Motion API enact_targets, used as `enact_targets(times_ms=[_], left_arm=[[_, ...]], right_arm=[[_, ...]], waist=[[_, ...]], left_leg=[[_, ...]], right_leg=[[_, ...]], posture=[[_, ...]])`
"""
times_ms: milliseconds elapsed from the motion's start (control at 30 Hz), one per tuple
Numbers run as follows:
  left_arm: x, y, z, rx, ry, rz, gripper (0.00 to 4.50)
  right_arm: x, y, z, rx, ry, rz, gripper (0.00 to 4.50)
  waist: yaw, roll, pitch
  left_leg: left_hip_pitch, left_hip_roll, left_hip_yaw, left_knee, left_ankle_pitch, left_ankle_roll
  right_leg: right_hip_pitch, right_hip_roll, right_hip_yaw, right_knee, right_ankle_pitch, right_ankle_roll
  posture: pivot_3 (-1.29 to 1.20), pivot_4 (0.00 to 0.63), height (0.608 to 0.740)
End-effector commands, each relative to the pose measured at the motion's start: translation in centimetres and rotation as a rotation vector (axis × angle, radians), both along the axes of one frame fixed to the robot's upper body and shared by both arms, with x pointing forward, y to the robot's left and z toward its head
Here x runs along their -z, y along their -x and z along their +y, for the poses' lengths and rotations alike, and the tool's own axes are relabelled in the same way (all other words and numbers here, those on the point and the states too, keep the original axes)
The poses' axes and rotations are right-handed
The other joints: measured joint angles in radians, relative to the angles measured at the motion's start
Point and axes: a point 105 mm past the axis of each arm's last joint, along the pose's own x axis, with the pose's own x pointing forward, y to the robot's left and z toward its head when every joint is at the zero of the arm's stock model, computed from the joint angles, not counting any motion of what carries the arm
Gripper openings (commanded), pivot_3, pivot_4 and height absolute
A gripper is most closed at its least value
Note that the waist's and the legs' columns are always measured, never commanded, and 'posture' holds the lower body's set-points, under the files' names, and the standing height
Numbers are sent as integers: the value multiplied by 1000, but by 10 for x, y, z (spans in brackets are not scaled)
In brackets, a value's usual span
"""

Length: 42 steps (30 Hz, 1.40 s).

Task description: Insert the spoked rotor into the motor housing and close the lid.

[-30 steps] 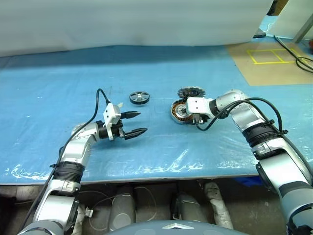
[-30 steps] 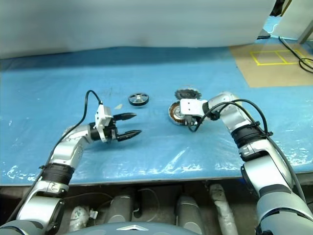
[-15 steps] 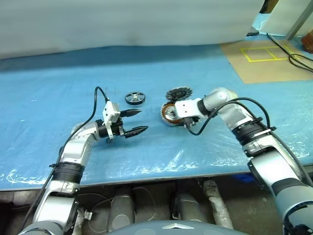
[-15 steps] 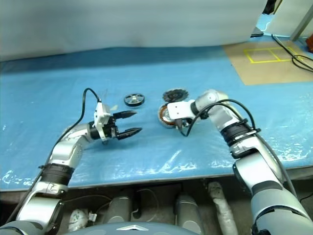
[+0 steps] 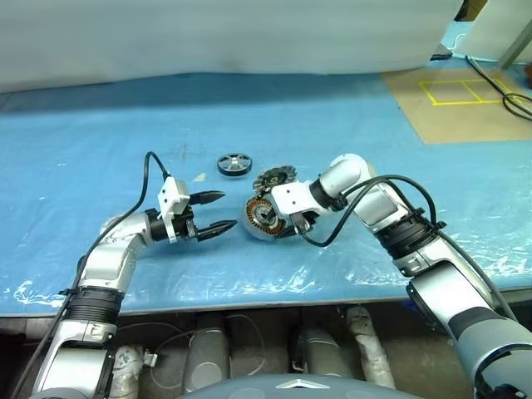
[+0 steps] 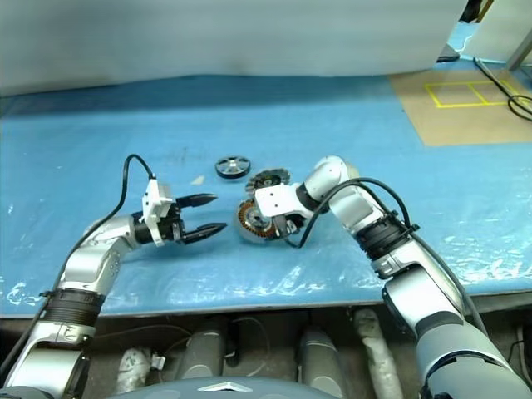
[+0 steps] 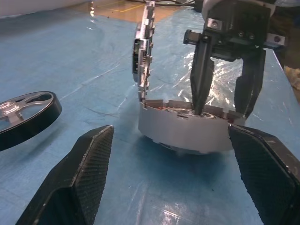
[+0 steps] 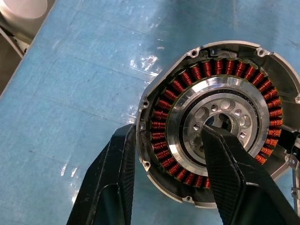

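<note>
While a crinkled blue plastic sheet [image 5: 100, 133] is covering the whole work surface, a pale curtain is hanging along its far edge and a brown floor patch with yellow tape squares [image 5: 461, 91] is lying at the far right.

Three round parts are in view, one of each. The spoked rotor [image 5: 234, 163] is lying flat, farthest from the robot and alone. The motor housing [image 5: 263, 219] is being carried just over the sheet near the middle with its copper windings facing up, and the lid [image 5: 274, 176] is standing on edge at the housing's far rim, touching or almost touching it.

Two grippers are working. The left gripper [image 5: 214, 213] is hovering just left of the housing with its fingers spread wide and nothing between them. The right gripper [image 8: 168, 180] is clamping the housing's wall, one finger outside the rim and the other down in the central opening.

The left wrist view is showing the lid's ribbed rim upright at the housing's left edge; the right wrist view is showing the ring of windings and the perforated silver centre from above.
</note>
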Motion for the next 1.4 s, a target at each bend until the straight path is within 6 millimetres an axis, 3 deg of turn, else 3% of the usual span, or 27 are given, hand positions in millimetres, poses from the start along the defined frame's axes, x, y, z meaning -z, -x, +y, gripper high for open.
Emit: enact_targets(times_ms=[33,233,467,767,800,933,1200,1300,1400], left_arm=[[-10,3,-1,6,12,-36,4117],[-10,2,-5,16,14,-32,4117],[-9,1,-9,31,11,-39,4117],[-8,-1,-9,25,15,-41,4117],[-8,-1,-9,25,16,-40,4117],[-7,-1,-10,26,18,-40,4117],[-4,1,-13,38,18,-34,4117],[-5,1,-13,40,24,-34,4117],[-5,3,-12,43,21,-35,4117]], right_arm=[[-9,4,8,-44,-22,-34,1883],[1,-8,3,-18,54,-81,1883],[17,-12,10,-45,132,-141,1883],[15,-13,13,4,123,-105,1883],[14,-12,14,14,114,-84,2191],[-1,-5,23,65,75,24,3391],[-70,19,51,28,-143,113,3391],[-82,26,43,50,-194,174,3391],[-74,21,21,115,-198,162,3391]], waist=[[0,0,0],[-1,0,0],[-1,0,0],[-1,0,0],[-1,0,0],[1,0,0],[0,-1,0],[2,-1,0],[10,-1,1]], left_leg=[[0,0,0,0,0,0],[2,0,0,0,0,0],[10,1,1,0,-2,-4],[21,1,2,-6,-2,-5],[21,1,3,-6,-2,-5],[20,0,3,-6,-2,-5],[9,1,3,-5,-1,-5],[9,1,3,-6,-1,-5],[8,1,3,-6,-1,-5]], right_leg=[[0,0,0,0,0,0],[2,0,0,0,0,0],[9,0,1,0,0,0],[16,0,4,-1,0,0],[16,0,4,-1,0,0],[16,0,4,-2,0,0],[4,0,3,-1,0,0],[4,0,2,-1,0,0],[5,0,2,-2,0,0]], posture=[[0,150,740],[0,150,740],[0,150,740],[0,150,740],[0,150,740],[0,150,740],[0,150,740],[0,150,740],[0,150,740]])
